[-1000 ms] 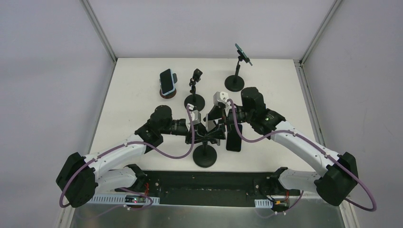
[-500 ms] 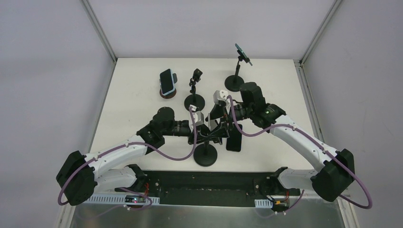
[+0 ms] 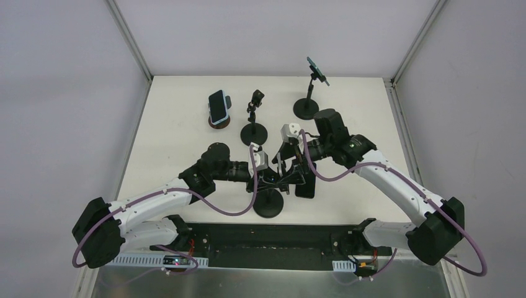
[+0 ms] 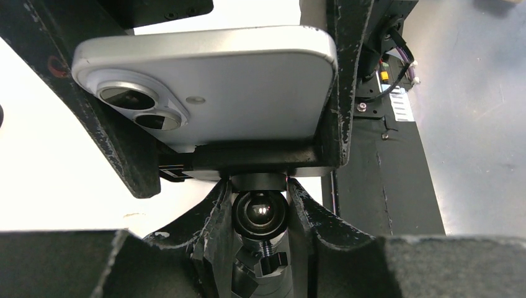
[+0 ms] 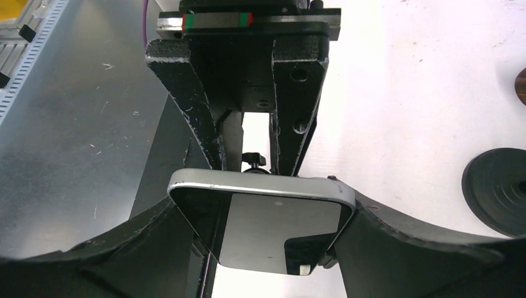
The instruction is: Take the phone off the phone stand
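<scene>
White table (image 3: 173, 124) boxed in by plain grey walls, with the arms meeting near its front edge over a phone stand (image 3: 268, 203) on a round black base. The phone (image 4: 211, 87), a silver handset with two rear lenses, sits in the stand's cradle, raised above the tabletop, its back towards the left wrist camera and its glass face towards the right one. The left gripper (image 4: 257, 192) has its fingers (image 4: 211, 217) pinched on the ball joint (image 4: 260, 214) just under the cradle, bracing the stand. The right gripper (image 5: 263, 211) has its jaws set wide and pressed against the two long edges of the phone, one pad on each side. By its look the phone is rigid, dense for its bulk, and slick: polished metal rim, glass front, little for rubber to bite on. The long edges are the sensible hold, since that spares the screen and lenses from pressure. The cradle probably grips with spring force, so the pull is likely to need firm squeeze and a straight line out; a skewed tug could let the phone slip or drag the stand over.
</scene>
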Tool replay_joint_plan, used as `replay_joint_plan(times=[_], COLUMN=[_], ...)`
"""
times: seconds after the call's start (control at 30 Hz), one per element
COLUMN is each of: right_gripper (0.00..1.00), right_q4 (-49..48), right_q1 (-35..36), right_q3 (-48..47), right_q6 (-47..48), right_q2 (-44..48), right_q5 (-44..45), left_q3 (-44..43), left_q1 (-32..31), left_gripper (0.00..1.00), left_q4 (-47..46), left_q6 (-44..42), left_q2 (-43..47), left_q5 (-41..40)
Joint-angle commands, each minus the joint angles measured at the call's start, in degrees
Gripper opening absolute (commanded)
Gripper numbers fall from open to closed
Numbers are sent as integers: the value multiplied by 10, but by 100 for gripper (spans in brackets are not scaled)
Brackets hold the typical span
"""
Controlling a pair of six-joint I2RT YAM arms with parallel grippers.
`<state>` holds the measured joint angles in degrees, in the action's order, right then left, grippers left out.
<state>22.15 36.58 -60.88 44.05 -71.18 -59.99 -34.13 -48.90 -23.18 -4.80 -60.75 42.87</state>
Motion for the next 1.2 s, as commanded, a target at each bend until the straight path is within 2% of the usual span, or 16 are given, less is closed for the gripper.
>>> replay_joint_plan(times=[0.0, 0.3, 0.53, 0.6, 0.7, 0.73, 0.77, 0.87, 0.93, 1.03, 1.17], right_gripper=[0, 0, 0, 0, 2, 12, 27, 64, 81, 97, 99], right_q4=[-11, 1, 54, 43, -23, -46, -64, -121, -154, -181, -207], right_q1=[-54, -56, -56, -55, -54, -53, -51, -43, -40, -29, -4], right_q3=[-8, -37, -70, -66, -35, -24, -14, 16, 32, 48, 70], right_q6=[89, 59, 67, 58, 13, -2, -14, -53, -84, -117, -142], right_q2=[-2, 7, -4, -2, 11, 16, 21, 39, 52, 69, 93], right_q5=[142, 64, 22, 21, 34, 43, 50, 76, 91, 118, 173], left_q3=[-4, -6, -10, -11, -14, -14, -15, -15, -16, -16, -17], left_q1=[-51, -56, -57, -57, -56, -57, -57, -56, -56, -56, -57], left_gripper=[0, 0, 0, 0, 0, 0, 0, 0, 0, 0, 0], left_q4=[52, 77, 91, 93, 97, 98, 99, 103, 104, 107, 109], left_q6=[-8, -27, -36, -37, -38, -39, -40, -42, -44, -46, -49], left_q2=[31, 36, 35, 35, 36, 35, 36, 38, 37, 37, 39], left_q5=[200, 195, 196, 188, 166, 158, 149, 122, 103, 83, 62])
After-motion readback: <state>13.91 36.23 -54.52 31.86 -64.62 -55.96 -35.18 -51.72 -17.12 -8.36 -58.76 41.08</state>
